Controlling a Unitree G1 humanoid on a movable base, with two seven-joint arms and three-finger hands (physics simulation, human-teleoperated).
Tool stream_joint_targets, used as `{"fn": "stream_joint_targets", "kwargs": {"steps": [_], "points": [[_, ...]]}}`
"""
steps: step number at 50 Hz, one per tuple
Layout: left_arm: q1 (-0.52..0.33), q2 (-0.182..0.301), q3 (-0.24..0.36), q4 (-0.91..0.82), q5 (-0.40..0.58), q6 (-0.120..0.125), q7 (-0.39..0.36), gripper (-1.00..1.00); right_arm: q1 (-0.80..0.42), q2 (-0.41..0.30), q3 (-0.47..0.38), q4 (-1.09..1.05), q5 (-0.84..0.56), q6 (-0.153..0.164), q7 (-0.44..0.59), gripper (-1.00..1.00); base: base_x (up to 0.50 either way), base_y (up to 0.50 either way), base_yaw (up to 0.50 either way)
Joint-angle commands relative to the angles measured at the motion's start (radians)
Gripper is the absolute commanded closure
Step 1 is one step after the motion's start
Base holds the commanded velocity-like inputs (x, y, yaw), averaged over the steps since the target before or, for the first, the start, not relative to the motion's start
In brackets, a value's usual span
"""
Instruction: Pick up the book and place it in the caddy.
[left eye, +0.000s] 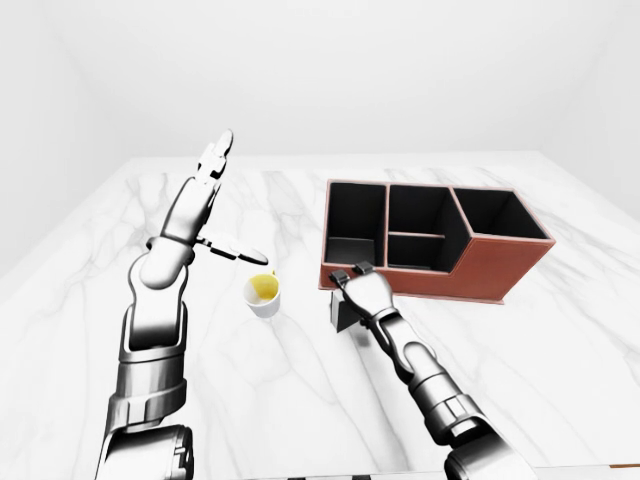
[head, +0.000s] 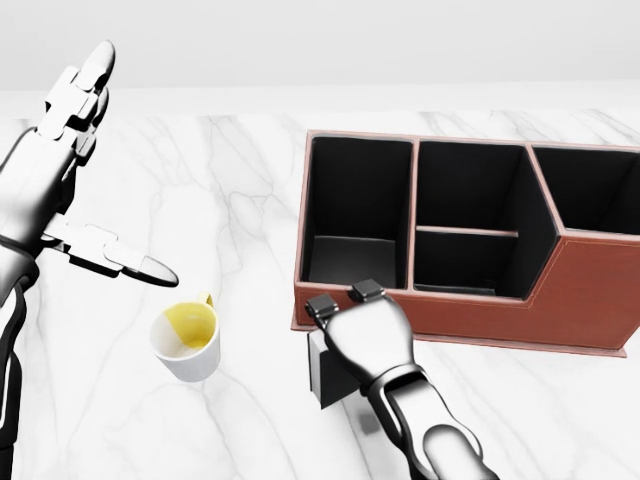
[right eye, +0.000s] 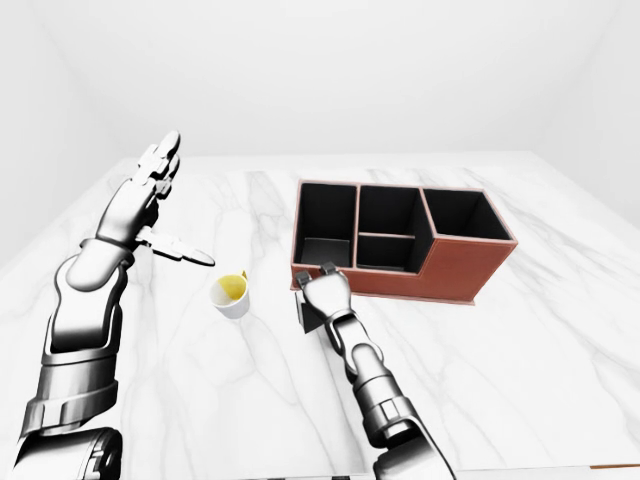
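Observation:
A dark book (head: 323, 376) stands on edge on the white marble table, just below the left end of the brown caddy (head: 590, 290) in the head view. My right hand (head: 345, 298) lies over the top of the book, with its fingertips (head: 320, 304) bent toward the caddy's near wall. The thumb is hidden under the palm, so the grip on the book does not show. The caddy has several black compartments with nothing in them. My left hand (head: 112, 168) is raised at the left, its fingers spread wide and holding nothing.
A white cup (head: 187, 341) with a yellow inside lies tilted on the table (head: 250, 190), left of the book and below my left thumb. The table's far edge runs along the top of the head view.

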Motion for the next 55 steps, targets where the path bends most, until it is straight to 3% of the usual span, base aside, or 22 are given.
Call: {"fn": "stream_joint_targets", "kwargs": {"steps": [1,5,7,9,10,33,41,44,55], "points": [[0.006,-0.002,0.0,-0.006,0.003,0.0,-0.007,-1.0,-0.029,0.003,0.005,0.098,0.007,0.0,-0.046,-0.41,0.0,0.0,0.0],[0.007,-0.001,0.0,-0.004,0.006,0.0,-0.007,-1.0,-0.035,0.002,0.006,0.127,0.008,0.0,-0.064,-0.35,0.0,0.0,0.0],[0.006,-0.002,0.001,-0.002,0.006,0.0,-0.006,-1.0,-0.035,0.001,0.007,0.137,0.009,0.0,-0.068,0.0,0.0,0.0,0.0],[0.005,-0.001,0.001,-0.001,0.006,0.0,-0.006,-1.0,-0.034,0.001,0.007,0.139,0.011,0.0,-0.07,0.94,0.0,0.0,0.0],[0.005,-0.001,0.0,0.0,0.007,0.0,-0.006,-1.0,-0.03,0.0,0.008,0.135,0.011,0.0,-0.068,1.0,0.0,0.0,0.0],[0.008,-0.001,0.0,0.002,0.011,0.0,-0.008,-1.0,-0.015,-0.006,0.002,0.067,0.023,0.0,-0.033,1.0,0.0,0.0,0.0],[0.008,-0.002,0.001,-0.002,0.009,0.0,-0.008,-1.0,0.038,-0.01,-0.01,-0.1,0.047,0.0,0.065,1.0,0.0,0.0,0.0],[0.009,-0.002,0.001,-0.004,0.008,0.0,-0.009,-1.0,0.089,-0.009,-0.02,-0.264,0.078,0.0,0.168,1.0,0.0,0.0,0.0],[0.009,-0.002,0.001,-0.003,0.008,0.0,-0.009,-1.0,0.206,0.009,-0.03,-0.605,0.16,0.0,0.379,1.0,0.0,0.0,0.0]]}}
